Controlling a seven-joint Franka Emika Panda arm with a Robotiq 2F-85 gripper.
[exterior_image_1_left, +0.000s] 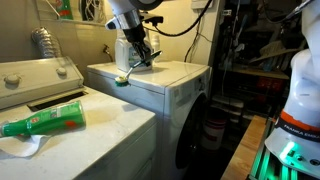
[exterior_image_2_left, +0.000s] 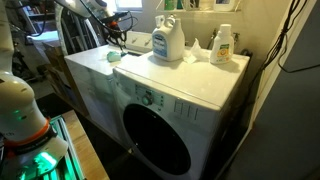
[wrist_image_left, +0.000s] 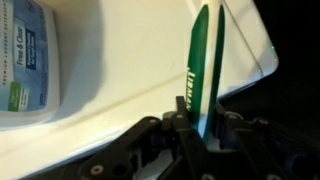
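My gripper (wrist_image_left: 199, 122) is shut on one end of a long green scrub brush (wrist_image_left: 205, 55) with white lettering. The brush points away from me, low over the white top of a laundry machine (wrist_image_left: 120, 75) and close to its edge. In an exterior view the gripper (exterior_image_1_left: 138, 62) hangs by the left edge of that machine top (exterior_image_1_left: 180, 72), and the brush's green end (exterior_image_1_left: 122, 80) shows at that edge. In the opposite exterior view the gripper (exterior_image_2_left: 113, 46) is at the far end of the machine tops, with a green spot (exterior_image_2_left: 112, 57) below it.
A white detergent bottle (wrist_image_left: 25, 60) stands close by; in an exterior view two such bottles (exterior_image_2_left: 167, 40) (exterior_image_2_left: 222, 45) stand on the front-loader's top (exterior_image_2_left: 200, 85). A green bottle (exterior_image_1_left: 45, 122) lies on a white cloth on the neighbouring machine. Shelving and clutter stand beyond the machines.
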